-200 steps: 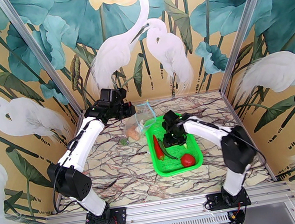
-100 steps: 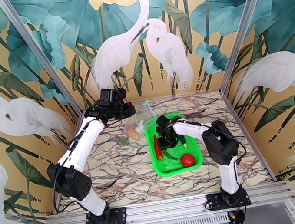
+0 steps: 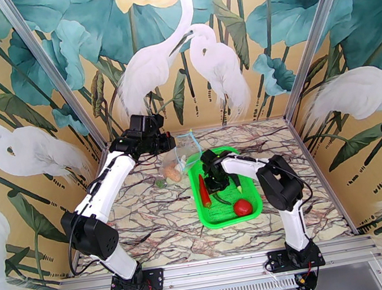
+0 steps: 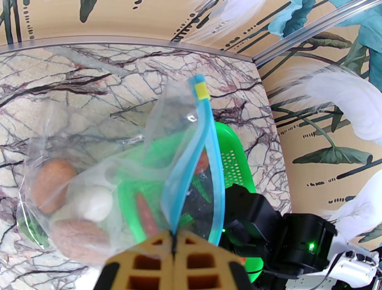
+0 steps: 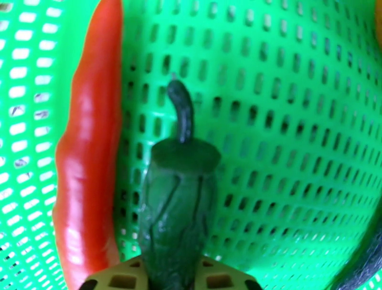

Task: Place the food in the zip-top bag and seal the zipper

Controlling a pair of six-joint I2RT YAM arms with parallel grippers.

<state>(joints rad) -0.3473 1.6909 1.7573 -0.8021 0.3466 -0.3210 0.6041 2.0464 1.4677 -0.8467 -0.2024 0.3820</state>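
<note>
Left pincer (image 4: pixel 174 238) clamps zip-top bag (image 4: pixel 95 143) mouth; right pincer (image 5: pixel 174 269) seemingly grips green pepper (image 5: pixel 179 200) in basket (image 5: pixel 286 119).

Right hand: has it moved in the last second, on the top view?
Yes. Against the green basket, the right hand has shifted left, toward the red chili, and now has the green pepper between its fingers.

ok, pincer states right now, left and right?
Left pincer: closed on the bag, at its mouth edge.
Right pincer: closed on the pepper.
</note>
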